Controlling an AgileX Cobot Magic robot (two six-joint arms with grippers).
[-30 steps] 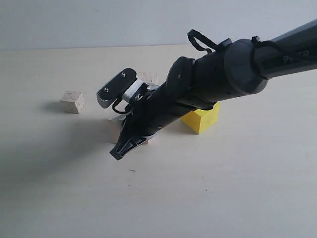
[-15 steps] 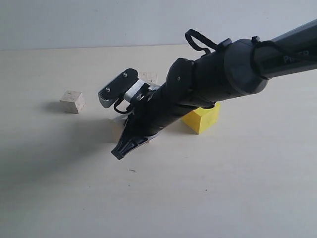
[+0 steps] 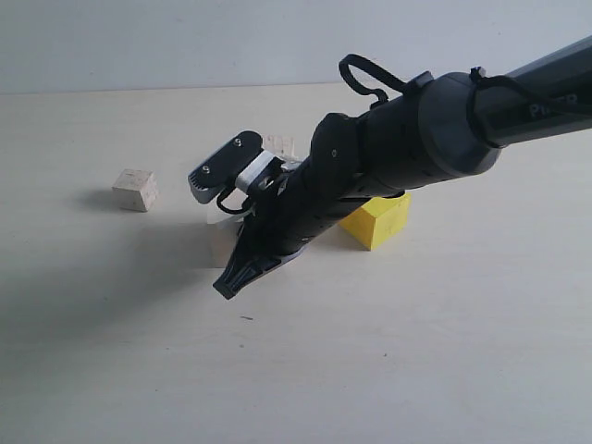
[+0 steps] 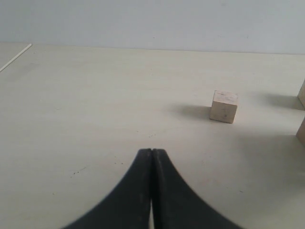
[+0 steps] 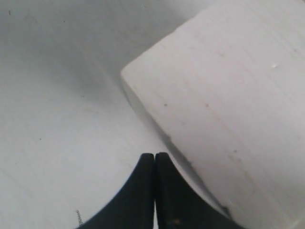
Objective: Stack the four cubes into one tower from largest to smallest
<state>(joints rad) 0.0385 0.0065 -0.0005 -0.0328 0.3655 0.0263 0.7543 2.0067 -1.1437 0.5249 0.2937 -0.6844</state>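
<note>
The large pale beige cube (image 5: 224,109) fills the right wrist view, right beside my right gripper (image 5: 155,155), which is shut and holds nothing. From the exterior view the right gripper (image 3: 228,285) points down at the table, just in front of this cube (image 3: 219,243), which the arm mostly hides. The bright yellow cube (image 3: 377,220) sits behind the arm. One small speckled cube (image 3: 135,190) stands alone at the left. A second small cube (image 3: 277,145) peeks out above the arm. My left gripper (image 4: 151,151) is shut and empty, with a small cube (image 4: 224,106) ahead of it.
The thick black right arm (image 3: 416,139) crosses the table from the right edge. At the side of the left wrist view, cube edges (image 4: 301,131) just show. A pale wall (image 3: 185,37) backs the table.
The right arm has shifted slightly to the right, its gripper tip staying low by the large pale cube. The large pale cube has also shifted slightly to the right; the other cubes have not moved.
</note>
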